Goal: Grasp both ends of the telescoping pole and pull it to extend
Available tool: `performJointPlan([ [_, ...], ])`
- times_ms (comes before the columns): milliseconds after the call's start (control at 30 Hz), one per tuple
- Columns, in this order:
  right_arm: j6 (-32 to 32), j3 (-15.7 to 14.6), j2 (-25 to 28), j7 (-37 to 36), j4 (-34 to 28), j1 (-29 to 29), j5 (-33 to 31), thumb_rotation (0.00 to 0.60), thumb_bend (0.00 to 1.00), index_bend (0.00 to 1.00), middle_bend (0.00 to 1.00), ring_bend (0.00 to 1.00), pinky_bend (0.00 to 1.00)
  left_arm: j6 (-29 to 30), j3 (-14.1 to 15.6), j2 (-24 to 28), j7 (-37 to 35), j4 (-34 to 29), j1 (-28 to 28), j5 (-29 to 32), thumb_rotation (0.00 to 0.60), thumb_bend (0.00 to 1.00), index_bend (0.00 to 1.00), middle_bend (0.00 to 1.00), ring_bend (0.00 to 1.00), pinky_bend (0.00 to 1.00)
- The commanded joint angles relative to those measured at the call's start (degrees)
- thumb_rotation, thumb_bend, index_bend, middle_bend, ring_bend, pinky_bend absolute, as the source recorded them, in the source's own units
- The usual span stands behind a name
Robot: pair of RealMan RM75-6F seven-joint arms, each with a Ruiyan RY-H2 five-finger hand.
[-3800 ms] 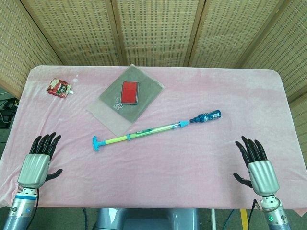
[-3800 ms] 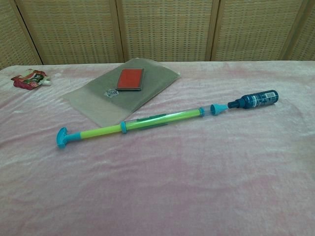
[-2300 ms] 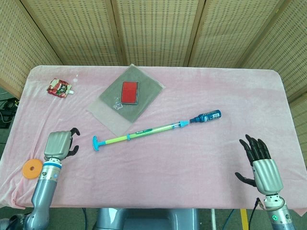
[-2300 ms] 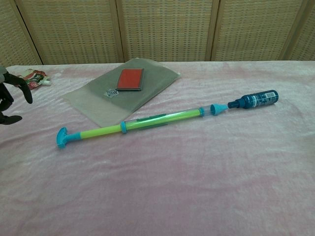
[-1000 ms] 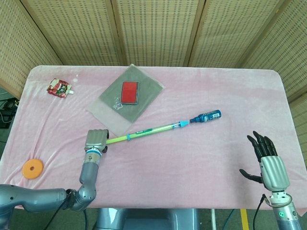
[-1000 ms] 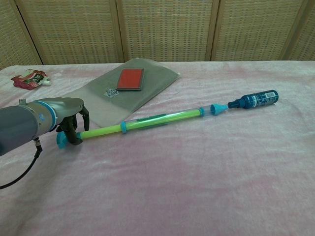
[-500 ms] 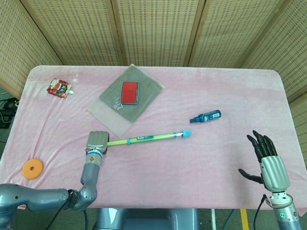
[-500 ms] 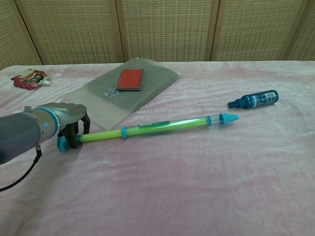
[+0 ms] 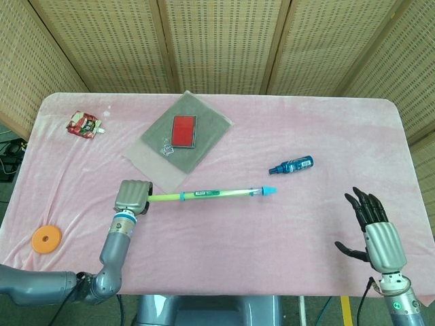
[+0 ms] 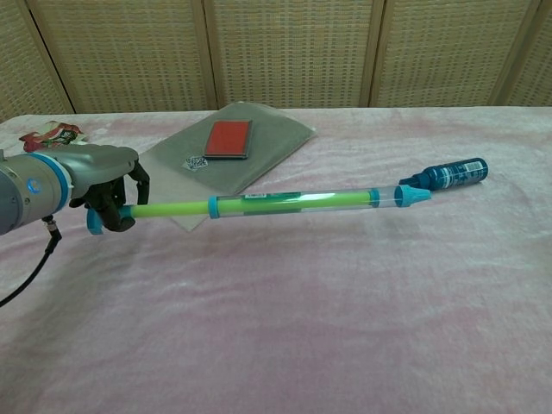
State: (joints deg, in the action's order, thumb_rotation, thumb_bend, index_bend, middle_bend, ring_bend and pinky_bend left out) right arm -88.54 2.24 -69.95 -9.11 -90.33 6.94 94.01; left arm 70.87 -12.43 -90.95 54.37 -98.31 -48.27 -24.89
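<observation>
Pink tablecloth (image 9: 224, 244), left hand (image 9: 133, 196) fingers gripping telescoping pole (image 9: 211, 195), blue bottle (image 9: 291, 165) nearby, right hand (image 9: 379, 241) spread, holding nothing

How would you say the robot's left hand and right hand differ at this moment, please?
The left hand grips the T-handle end of the telescoping pole; the right hand holds nothing. The left hand's fingers are curled round the pole; the right hand's fingers are spread apart. The left hand sits by the grey pouch; the right hand is near the table's front right edge, apart from the pole's blue tip. Both have grey backs and dark fingers.
</observation>
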Motion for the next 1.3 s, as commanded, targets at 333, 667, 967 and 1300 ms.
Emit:
performJointPlan([
  [333,0.68,0.99,0.23,5.61,-4.99,1.01,0.32,0.6,0.19,0.14,0.2,0.14,0.13,0.73,-0.36,7.3,-0.5,-8.0,-0.42,-1.09,0.6,0.78,0.82,0.88,0.8,0.76],
  [667,8.41,5.61,0.57,25.14,-21.39,6.45,-5.73,0.6,0.19,0.21,0.68,0.65,0.47,3.47,-1.46,9.15,-1.46,-12.49,-1.55,-1.09,0.6,0.78,0.82,0.88,0.8,0.76],
  [967,9.9,7.23,-0.59,37.19,-29.99,7.78,-14.42,0.6,0.27,0.3,0.9,0.86,0.58,4.45,-2.09,10.31,-2.67,-14.76,-2.2,-0.67,0.6,0.78,0.82,0.88,0.8,0.76],
  [1300,10.02,9.08,-6.58,47.52,-31.74,11.16,-25.51,0.6,0.34,0.36,1.0,0.97,0.66,4.92,-2.38,10.67,-3.68,-16.17,-3.01,0.66,0.6,0.78,0.82,0.88,0.8,0.76],
])
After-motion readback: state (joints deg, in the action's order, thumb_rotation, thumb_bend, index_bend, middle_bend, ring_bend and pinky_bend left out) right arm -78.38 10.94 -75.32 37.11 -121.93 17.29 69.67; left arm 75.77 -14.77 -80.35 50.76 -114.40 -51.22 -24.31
